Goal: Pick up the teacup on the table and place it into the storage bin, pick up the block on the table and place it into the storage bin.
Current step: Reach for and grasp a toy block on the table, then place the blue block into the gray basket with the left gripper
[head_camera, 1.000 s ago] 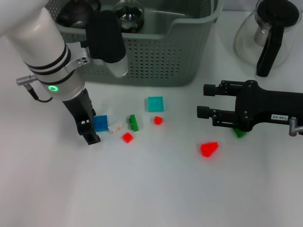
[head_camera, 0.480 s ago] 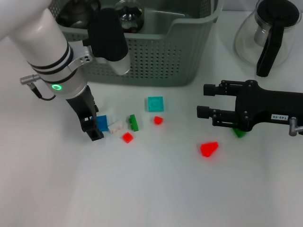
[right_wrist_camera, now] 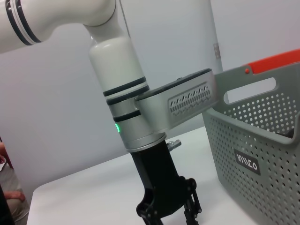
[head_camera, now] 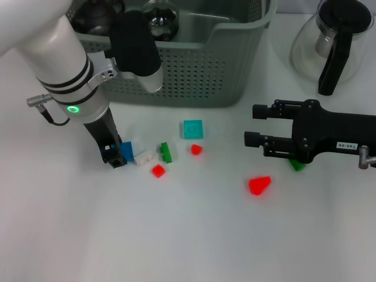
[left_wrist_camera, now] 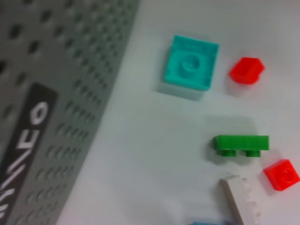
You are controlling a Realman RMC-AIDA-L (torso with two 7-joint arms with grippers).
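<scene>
L gripper [head_camera: 116,157]: fingers closing on blue block [head_camera: 127,151], front of bin [head_camera: 194,70].
R gripper [head_camera: 254,125]: fingers apart, idle.
Left: block into bin.

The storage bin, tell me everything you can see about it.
The storage bin is a large grey-green plastic basket with perforated walls, a dipped rim and handle cut-outs. It stands upright at the far side of the white table and bears a small black label with white lettering. Dark, rounded glassware sits inside. The left arm crosses in front of it.
</scene>
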